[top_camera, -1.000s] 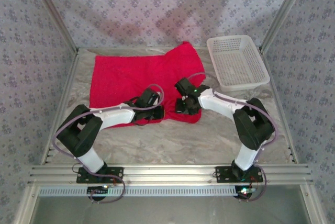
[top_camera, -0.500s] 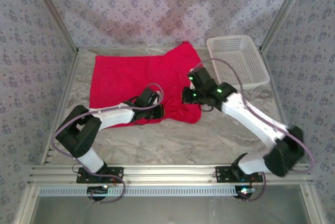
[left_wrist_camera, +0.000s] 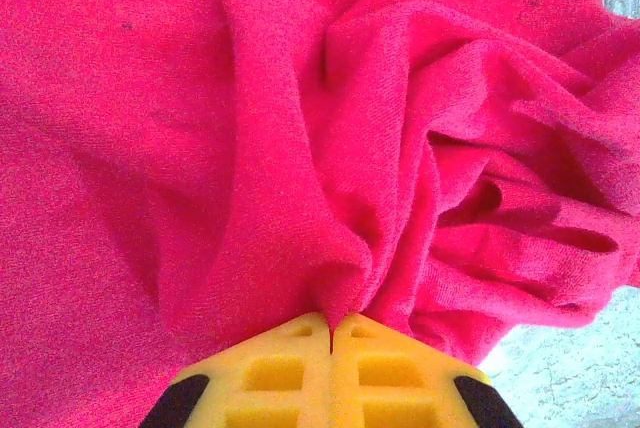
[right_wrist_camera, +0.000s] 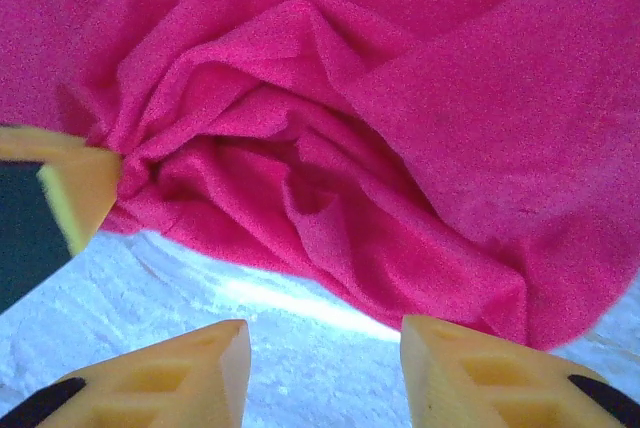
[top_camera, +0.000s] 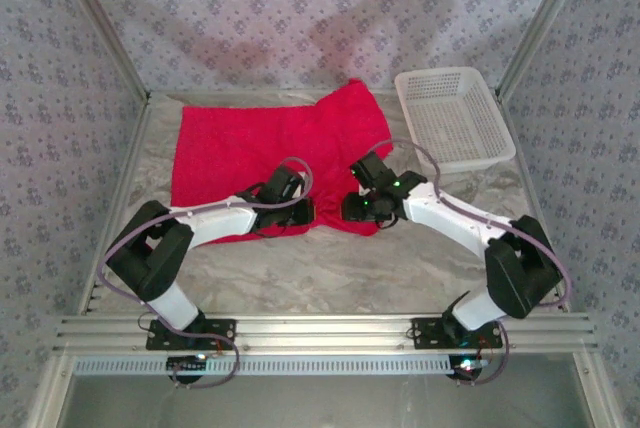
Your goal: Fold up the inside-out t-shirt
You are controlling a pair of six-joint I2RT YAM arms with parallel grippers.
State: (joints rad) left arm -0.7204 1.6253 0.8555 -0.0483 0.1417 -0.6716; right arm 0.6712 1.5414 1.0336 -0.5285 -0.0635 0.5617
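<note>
The inside-out t-shirt (top_camera: 250,143) lies spread over the back left and middle of the table, plain red, with its near right corner bunched into folds. My left gripper (top_camera: 304,213) is at that bunched near edge. In the left wrist view its yellow fingers (left_wrist_camera: 290,368) are shut on a pinched ridge of the t-shirt (left_wrist_camera: 150,148). My right gripper (top_camera: 354,210) faces it from the right. In the right wrist view my right gripper (right_wrist_camera: 320,340) is open, low over bare table, just short of the t-shirt's (right_wrist_camera: 450,98) crumpled hem, with nothing between its fingers.
A white lattice basket (top_camera: 455,118) stands at the back right, close to the shirt's right sleeve. Bare marbled table (top_camera: 330,268) runs along the front. The left gripper's yellow finger (right_wrist_camera: 80,183) shows at the left of the right wrist view. Patterned walls enclose the table.
The right arm swung out to the right and came back to the shirt's near right corner, higher than before. The left arm kept still, holding its fold.
</note>
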